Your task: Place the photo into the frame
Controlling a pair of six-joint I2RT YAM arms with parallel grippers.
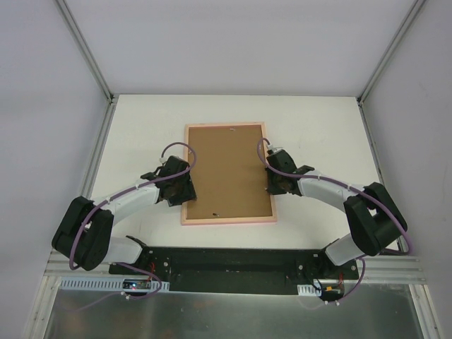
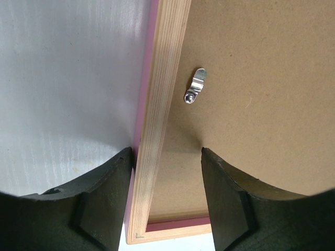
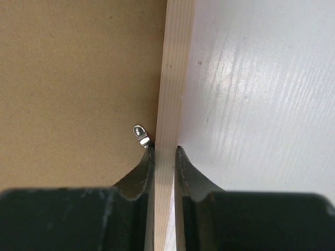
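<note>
The frame (image 1: 227, 219) lies back-up in the middle of the white table, its pale rim around a brown backing board (image 1: 227, 169). The photo is hidden. My left gripper (image 1: 185, 192) straddles the frame's left rim (image 2: 162, 94) near its near corner. It is open (image 2: 166, 151), with one finger by the pink outer side and the other over the board (image 2: 261, 78). My right gripper (image 1: 270, 185) is at the right rim (image 3: 175, 78). Its fingers are shut (image 3: 164, 149) on that rim, one on each side.
Small metal turn clips (image 2: 196, 86) (image 3: 140, 135) sit on the backing board close to each rim, the right one just at my inner fingertip. Grey walls stand left, right and behind the white table (image 1: 141, 127). A black base rail (image 1: 233, 258) runs along the near edge.
</note>
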